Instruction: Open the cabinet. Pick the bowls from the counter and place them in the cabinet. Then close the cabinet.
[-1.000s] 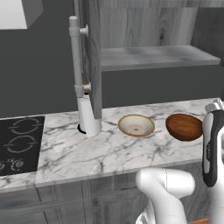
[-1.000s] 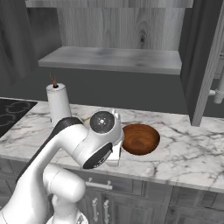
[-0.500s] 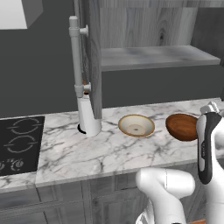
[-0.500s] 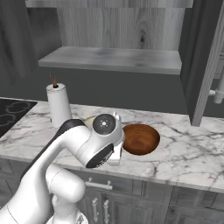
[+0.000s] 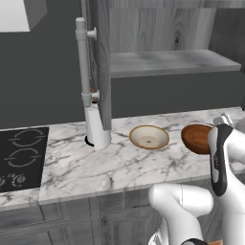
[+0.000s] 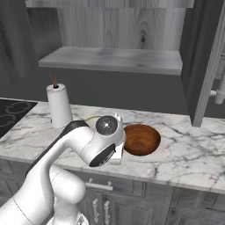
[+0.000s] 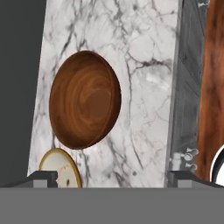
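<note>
A long white marble counter [image 5: 119,167] with grey veins and a thick front edge is seen running across the kitchen. Two bowls are carried on it, side by side and just apart: a shallow cream bowl [image 5: 149,137] with a tan rim, and to its right in the left base view a deeper, glossy reddish-brown bowl [image 5: 196,138]. A white paper towel roll [image 6: 59,106] on an upright holder is stood on the slab nearer the back, on the cream bowl's other side. A black cooktop [image 5: 21,158] with ring marks is set flush into the counter at its left end. Both bowls are seen upright, with their hollows facing up.
</note>
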Available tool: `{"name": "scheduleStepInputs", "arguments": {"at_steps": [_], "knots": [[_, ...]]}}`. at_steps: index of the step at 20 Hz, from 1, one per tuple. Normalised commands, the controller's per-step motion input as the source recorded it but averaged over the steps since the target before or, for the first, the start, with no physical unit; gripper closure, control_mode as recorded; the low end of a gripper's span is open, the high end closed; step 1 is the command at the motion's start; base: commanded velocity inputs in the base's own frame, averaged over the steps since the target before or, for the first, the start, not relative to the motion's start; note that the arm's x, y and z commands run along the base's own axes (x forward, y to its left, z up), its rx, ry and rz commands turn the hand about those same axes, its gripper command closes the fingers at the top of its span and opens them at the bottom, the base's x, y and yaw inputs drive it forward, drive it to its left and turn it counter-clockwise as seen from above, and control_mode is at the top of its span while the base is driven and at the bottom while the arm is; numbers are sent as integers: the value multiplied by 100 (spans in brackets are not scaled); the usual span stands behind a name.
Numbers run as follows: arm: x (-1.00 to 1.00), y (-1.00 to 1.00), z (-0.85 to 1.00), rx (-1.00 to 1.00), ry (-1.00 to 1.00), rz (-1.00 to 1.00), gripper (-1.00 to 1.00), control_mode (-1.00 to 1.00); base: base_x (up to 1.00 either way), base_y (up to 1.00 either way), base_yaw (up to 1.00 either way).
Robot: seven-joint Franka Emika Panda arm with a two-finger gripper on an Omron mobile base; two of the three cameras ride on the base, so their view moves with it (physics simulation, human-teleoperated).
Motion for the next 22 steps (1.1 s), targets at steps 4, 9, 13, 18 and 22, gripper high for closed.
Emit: {"name": "scheduleStepInputs", "arguments": {"at_steps": [4,9,13,18,22], "knots": [[20,-3,-22,0,0,0,-100,-100,0,0,0],[27,0,-21,0,0,0,-100,-100,0,0,0],[25,-1,-24,0,0,0,-100,-100,0,0,0],[19,-16,-24,0,0,0,-100,-100,0,0,0],[19,-32,-18,0,0,1,-100,-100,0,0,0]]}}
